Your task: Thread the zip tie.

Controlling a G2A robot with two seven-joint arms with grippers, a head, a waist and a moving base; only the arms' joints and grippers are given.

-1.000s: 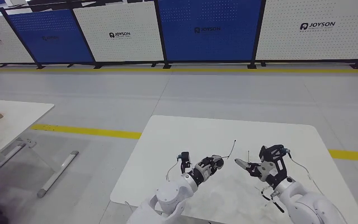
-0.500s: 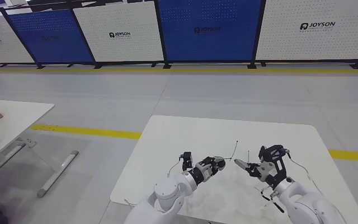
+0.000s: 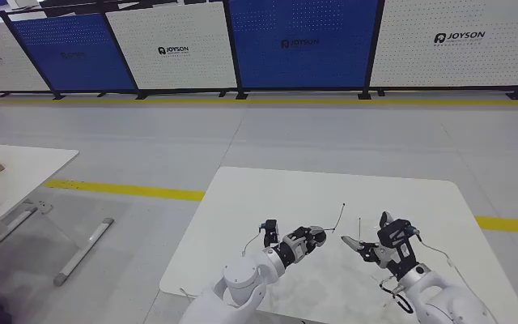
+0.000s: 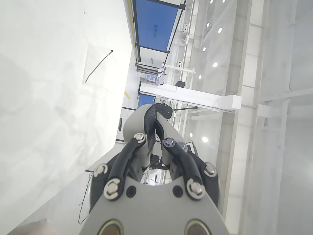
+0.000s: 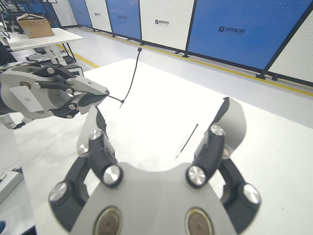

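My left gripper (image 3: 317, 236) is shut on the tail end of a black zip tie (image 3: 336, 217), well above the white table. The tie runs to its head just past the fingertips, where another tie threaded through it rises up and away. In the right wrist view the left gripper (image 5: 104, 94) pinches the tie (image 5: 132, 76) at its fingertips. My right gripper (image 3: 350, 241) is open a short way to the right of it, fingers (image 5: 97, 118) spread wide and nothing between them. In the left wrist view the left gripper (image 4: 154, 113) has its pads pressed together.
A third black zip tie (image 5: 188, 140) lies flat on the table (image 3: 267, 194) between the grippers, also seen as the zip tie (image 4: 97, 65). Thin black cables (image 3: 395, 293) lie by the right arm. A side table with a cardboard box (image 5: 35, 25) stands off to the left.
The left gripper has shifted slightly right with the tie. The right wrist has turned a little, its open fingers staying close to the tie.
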